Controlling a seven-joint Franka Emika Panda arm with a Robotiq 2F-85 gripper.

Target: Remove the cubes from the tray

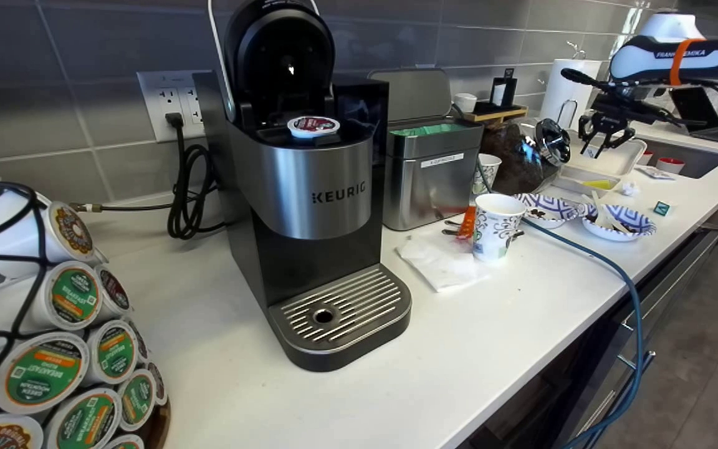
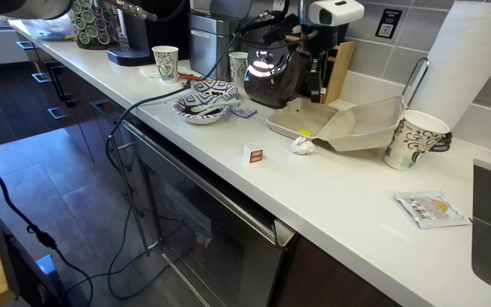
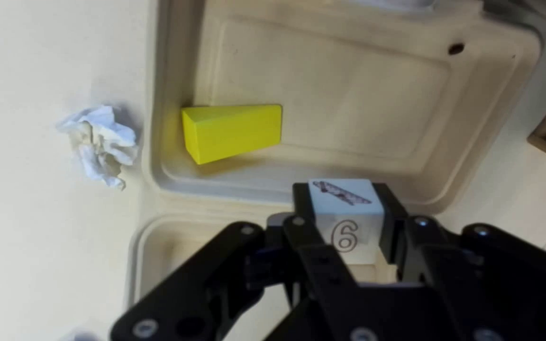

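I'm clamping a cube (image 3: 346, 227) in the gripper (image 3: 344, 208), apparently clear above the tray (image 3: 330, 80), depth reading poorly; I'm judging this mid-removal, next needing a sideways carry to the counter (image 3: 31, 246).

The held cube (image 3: 347, 222) is printed, on white, with a brownish ladder-like figure and an outlined 6; the gripper (image 3: 345, 201) is finished in black. The tray (image 3: 339, 85) is toned beige, the wedge (image 3: 236, 132) plain yellow. On the counter cube (image 2: 252, 153), a red-framed mark is seen against white in an exterior view; teal is shown by what is probably the same cube (image 1: 662, 208), tiny, in an exterior view. The bowls (image 1: 636, 219) are patterned with blue lines on white, the paper cup (image 2: 414, 140) with dark swirls.
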